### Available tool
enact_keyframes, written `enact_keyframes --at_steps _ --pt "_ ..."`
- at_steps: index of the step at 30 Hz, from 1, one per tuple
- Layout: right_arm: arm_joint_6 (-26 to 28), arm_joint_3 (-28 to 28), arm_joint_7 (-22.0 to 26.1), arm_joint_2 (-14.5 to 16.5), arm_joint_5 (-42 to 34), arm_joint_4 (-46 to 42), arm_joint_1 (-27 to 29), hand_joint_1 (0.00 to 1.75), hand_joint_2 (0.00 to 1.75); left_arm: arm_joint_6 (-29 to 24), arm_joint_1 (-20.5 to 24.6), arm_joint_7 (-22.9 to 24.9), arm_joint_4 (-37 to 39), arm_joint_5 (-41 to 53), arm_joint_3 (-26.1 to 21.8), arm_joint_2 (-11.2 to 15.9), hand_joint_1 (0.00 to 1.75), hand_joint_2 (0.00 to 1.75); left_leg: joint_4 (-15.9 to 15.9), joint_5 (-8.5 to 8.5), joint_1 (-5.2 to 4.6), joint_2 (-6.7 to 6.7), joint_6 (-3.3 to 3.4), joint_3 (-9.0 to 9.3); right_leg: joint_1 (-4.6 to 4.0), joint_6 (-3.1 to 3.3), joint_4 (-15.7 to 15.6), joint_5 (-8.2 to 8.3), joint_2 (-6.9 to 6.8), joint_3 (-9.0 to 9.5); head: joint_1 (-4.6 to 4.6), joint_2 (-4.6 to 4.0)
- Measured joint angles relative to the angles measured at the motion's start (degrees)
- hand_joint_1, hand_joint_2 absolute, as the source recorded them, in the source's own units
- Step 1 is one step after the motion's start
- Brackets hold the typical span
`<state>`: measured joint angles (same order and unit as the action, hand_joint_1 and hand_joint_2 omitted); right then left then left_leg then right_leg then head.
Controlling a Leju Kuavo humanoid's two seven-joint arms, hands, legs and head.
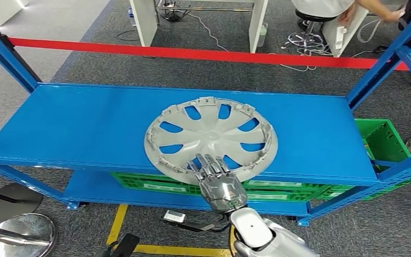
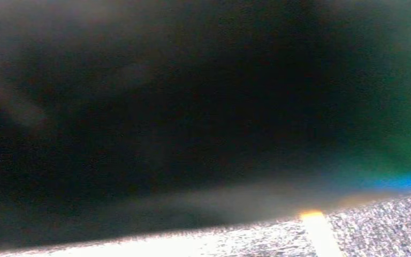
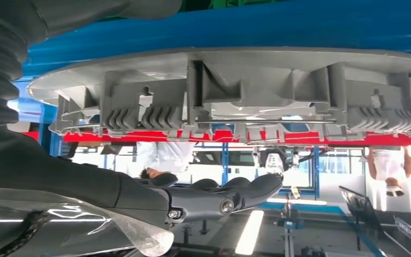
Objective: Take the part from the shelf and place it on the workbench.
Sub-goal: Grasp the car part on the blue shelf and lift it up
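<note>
Reach step: right robot hand [image 1: 218, 176] open, fingers spread over hubcap [image 1: 211, 140] near shelf [image 1: 75, 128] front edge; next, close on rim.

1. One grey wheel cover [image 1: 211, 140] is lying on the blue shelf [image 1: 85, 128].
2. Two green crates [image 1: 385, 142] are sitting lower down, right and near.
3. One robot hand [image 1: 219, 179] is reaching in.
4. One red barrier tape [image 1: 192, 53] is stretching across the far side.
</note>
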<state>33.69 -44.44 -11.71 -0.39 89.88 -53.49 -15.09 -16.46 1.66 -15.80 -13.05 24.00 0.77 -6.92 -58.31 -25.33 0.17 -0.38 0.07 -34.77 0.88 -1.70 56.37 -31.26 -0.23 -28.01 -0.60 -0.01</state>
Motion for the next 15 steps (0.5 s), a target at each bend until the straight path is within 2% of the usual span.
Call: enact_keyframes --at_steps 15 --pt "-6.40 -0.09 0.14 0.13 0.00 -3.17 -0.78 0.00 1.75 0.02 -0.04 0.02 0.00 -0.09 -0.92 0.08 0.00 0.00 0.00 0.00 0.00 0.00 0.00 0.00 0.00 0.00 0.00 0.00 0.00 0.00 -0.01 0.00"
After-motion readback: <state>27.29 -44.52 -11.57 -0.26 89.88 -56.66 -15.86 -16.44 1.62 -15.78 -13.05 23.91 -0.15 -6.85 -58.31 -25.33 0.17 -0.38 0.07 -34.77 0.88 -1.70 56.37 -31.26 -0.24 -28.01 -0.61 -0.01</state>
